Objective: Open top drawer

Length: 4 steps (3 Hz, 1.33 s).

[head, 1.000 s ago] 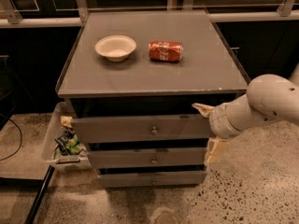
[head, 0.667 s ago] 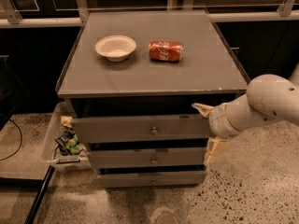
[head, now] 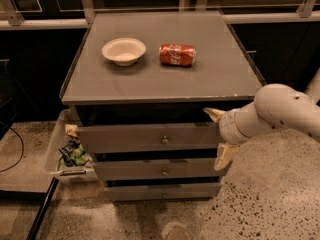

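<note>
Camera view: the top drawer (head: 130, 138) is seen directly under the tabletop (head: 150, 79), its knob (head: 165, 140) untouched. The end effector (head: 220, 135) is positioned at the drawer's right end, fingers spread apart.

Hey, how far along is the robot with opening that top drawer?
Done: the approach. The gripper sits at the right end of the top drawer, with its fingers spread above and below the front panel. In hand: setting a hold there, away from the knob; whether it is touching cannot be told. Left: the pull itself. None of the drawer's inside shows, so it looks not yet opened.
</note>
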Each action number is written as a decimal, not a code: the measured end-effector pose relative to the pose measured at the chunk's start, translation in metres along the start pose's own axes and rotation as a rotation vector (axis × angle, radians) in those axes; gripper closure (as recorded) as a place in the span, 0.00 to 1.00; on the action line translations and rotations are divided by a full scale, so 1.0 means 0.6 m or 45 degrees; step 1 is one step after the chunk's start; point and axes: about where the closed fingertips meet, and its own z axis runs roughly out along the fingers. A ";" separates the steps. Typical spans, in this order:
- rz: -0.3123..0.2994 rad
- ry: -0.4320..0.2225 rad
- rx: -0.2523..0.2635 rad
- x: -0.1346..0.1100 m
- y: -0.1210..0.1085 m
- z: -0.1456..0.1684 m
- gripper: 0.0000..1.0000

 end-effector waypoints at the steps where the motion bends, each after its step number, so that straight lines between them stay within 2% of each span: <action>1: -0.019 0.012 0.029 0.024 -0.021 0.022 0.00; 2: -0.013 -0.009 0.026 0.048 -0.034 0.045 0.00; 4: -0.011 -0.115 0.007 0.071 -0.052 0.084 0.00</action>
